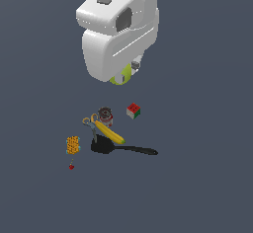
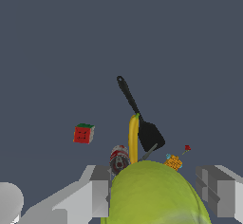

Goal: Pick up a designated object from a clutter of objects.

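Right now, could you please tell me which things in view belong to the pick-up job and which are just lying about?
Belonging to the job:
- smooth round yellow-green ball, between the gripper jaws

Just lying about:
- long yellow banana
- black long-handled utensil
- scissors
- red-green cube
- orange block
- dark round can
- tiny red thing

Partly hidden and cut-off items in both views

In the exterior view, the yellow-green ball (image 1: 122, 75) is mostly covered by the arm's white housing (image 1: 118, 27), which is cropped at the top edge. In the wrist view, the ball (image 2: 152, 194) is cut off below; the can (image 2: 119, 157) and scissors are partly hidden. The tiny red thing (image 1: 71, 167) cannot be identified.
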Controlling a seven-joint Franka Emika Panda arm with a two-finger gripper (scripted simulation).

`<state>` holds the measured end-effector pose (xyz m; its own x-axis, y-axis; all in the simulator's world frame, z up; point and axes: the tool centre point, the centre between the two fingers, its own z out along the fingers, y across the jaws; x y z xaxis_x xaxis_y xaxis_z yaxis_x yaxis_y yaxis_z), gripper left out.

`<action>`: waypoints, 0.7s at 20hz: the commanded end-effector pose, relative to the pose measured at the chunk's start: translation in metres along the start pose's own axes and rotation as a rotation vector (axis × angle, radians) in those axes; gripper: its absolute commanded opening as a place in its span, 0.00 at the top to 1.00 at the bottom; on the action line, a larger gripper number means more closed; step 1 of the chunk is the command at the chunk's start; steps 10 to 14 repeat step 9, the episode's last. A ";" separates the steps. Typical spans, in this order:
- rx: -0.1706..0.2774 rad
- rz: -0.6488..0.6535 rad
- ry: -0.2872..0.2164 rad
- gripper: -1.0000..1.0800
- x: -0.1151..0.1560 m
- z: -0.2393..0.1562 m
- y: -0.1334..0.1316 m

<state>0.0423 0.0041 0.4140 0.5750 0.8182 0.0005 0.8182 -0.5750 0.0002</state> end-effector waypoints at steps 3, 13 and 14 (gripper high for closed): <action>0.000 0.000 0.000 1.00 0.002 -0.017 0.002; 0.000 0.000 0.000 1.00 0.003 -0.022 0.003; 0.000 0.000 0.000 1.00 0.003 -0.022 0.003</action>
